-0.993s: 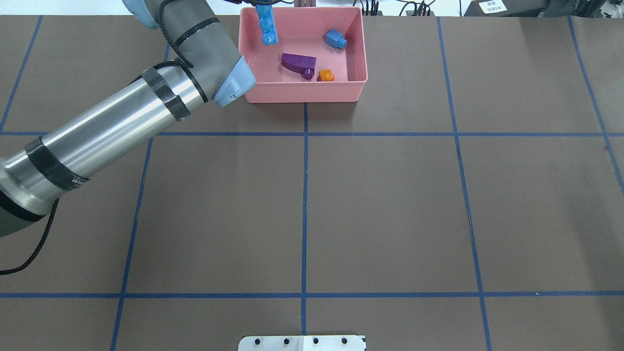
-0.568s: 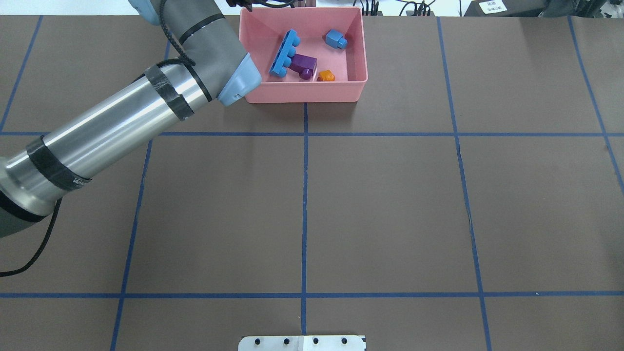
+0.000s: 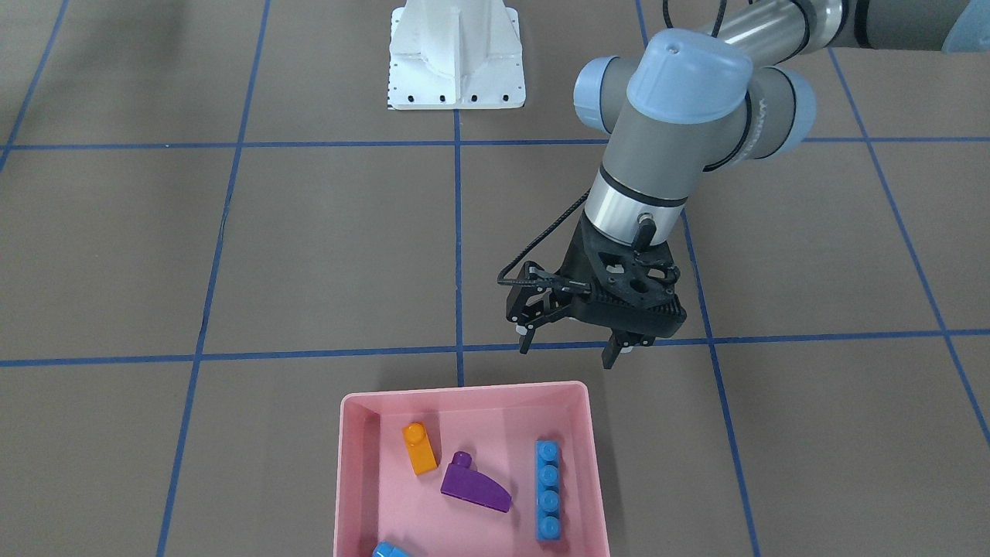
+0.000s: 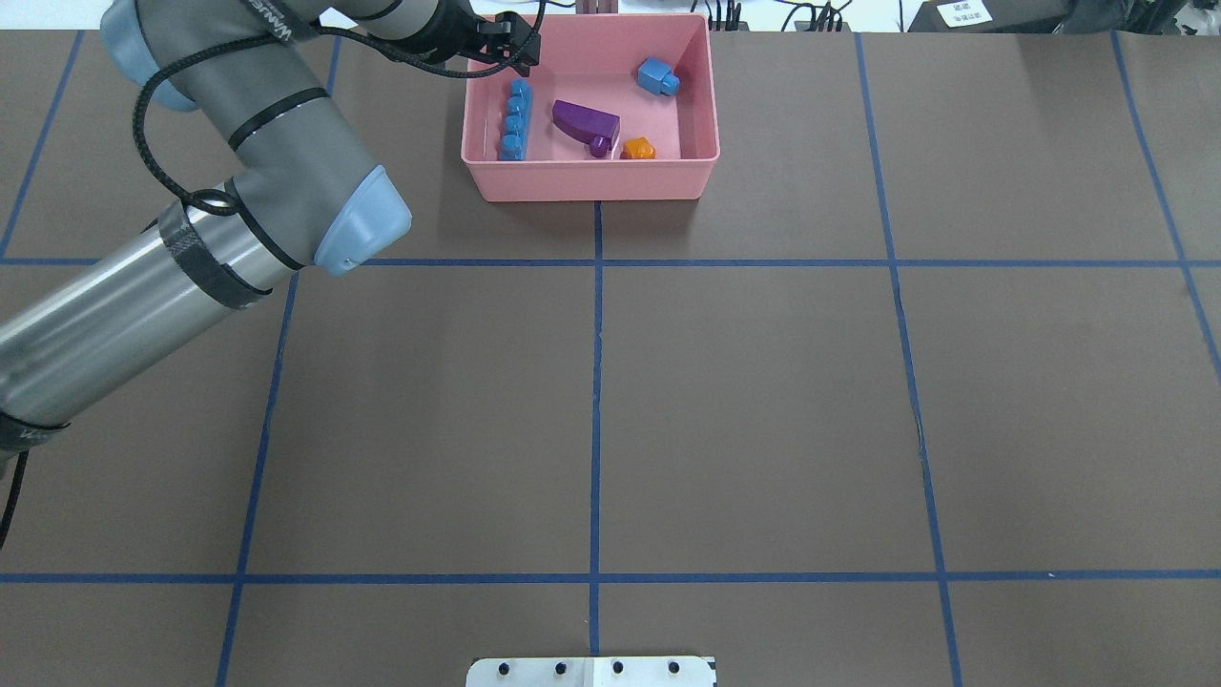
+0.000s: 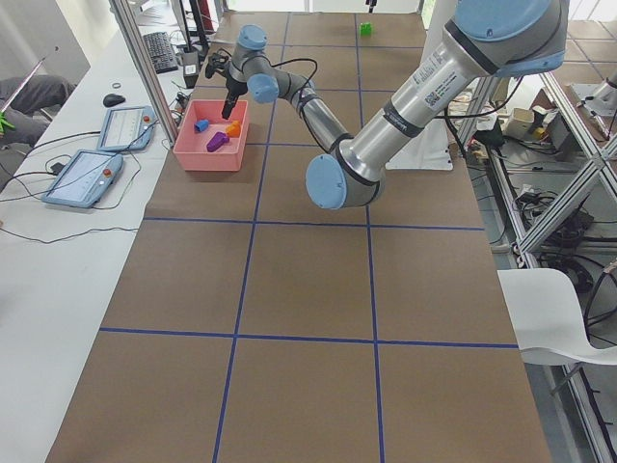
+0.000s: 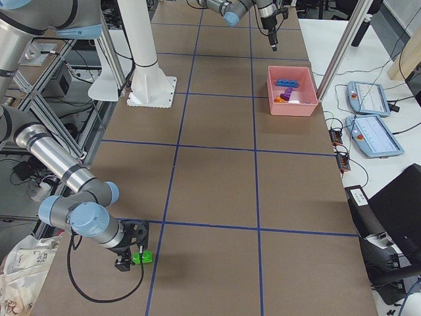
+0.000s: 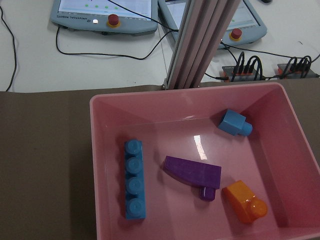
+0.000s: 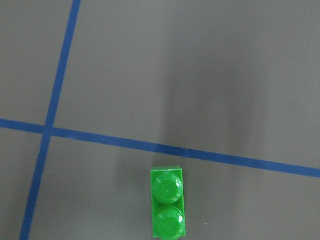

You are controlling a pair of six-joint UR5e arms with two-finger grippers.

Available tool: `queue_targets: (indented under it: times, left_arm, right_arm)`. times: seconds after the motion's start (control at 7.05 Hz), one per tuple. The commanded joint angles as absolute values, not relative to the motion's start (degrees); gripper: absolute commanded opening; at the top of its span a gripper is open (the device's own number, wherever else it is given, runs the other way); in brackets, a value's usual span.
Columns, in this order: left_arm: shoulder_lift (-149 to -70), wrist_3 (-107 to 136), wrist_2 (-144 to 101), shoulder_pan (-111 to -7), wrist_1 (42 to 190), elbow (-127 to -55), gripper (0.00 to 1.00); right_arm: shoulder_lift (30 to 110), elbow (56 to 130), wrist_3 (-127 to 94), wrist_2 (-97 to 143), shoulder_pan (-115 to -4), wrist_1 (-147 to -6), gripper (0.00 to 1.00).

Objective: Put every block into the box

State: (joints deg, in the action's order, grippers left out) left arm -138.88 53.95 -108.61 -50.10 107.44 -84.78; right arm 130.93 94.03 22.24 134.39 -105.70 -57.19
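The pink box [image 3: 349,472] [image 4: 591,179] [image 7: 100,165] holds several blocks. A long blue block [image 3: 548,490] [image 4: 514,119] [image 7: 135,178] lies flat along one wall. Beside it are a purple sloped block [image 3: 475,487] [image 4: 584,119] [image 7: 192,172], an orange block [image 3: 419,449] [image 4: 638,148] and a small blue block [image 4: 657,76] [image 7: 234,123]. My left gripper [image 3: 567,348] [image 4: 520,48] hangs open and empty just outside the box's corner. A green block [image 8: 169,209] [image 6: 143,257] lies on the mat far away, with my right gripper [image 6: 127,257] well above it. That gripper is open.
The white robot base plate [image 3: 456,54] [image 4: 591,671] sits at the table's robot side. An aluminium post [image 7: 195,45] and teach pendants [image 7: 100,12] stand behind the box. Blue tape lines cross the brown mat.
The left gripper let go of the long blue block over the box. The block leaned on the purple one, then came to rest flat by the wall. The left arm drew away to the left.
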Motion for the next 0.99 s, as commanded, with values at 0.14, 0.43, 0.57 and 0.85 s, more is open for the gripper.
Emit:
queue_targets:
  times: [0.14,0.43,0.57,0.85]
  left_arm:
    - [-138.08,54.32,-108.63,-50.01,107.4,-86.22,1.0]
    - [-138.16,54.58,-108.63,-49.83,107.4,-86.66,1.0]
    - [-137.99,54.58,-108.63,-49.83,107.4,-86.92,1.0]
    - [-137.55,54.58,-108.63,-49.75,107.4,-87.79,1.0]
  right_arm:
    - [129.39,86.66,18.57,137.01,-105.82,-47.2,0.97]
    - [128.06,86.66,14.52,138.86,-104.68,-47.2,0.97]
    - [127.8,86.66,11.8,140.09,-103.63,-47.2,0.96]
    - [124.91,86.66,5.22,141.59,-97.33,-46.33,0.97]
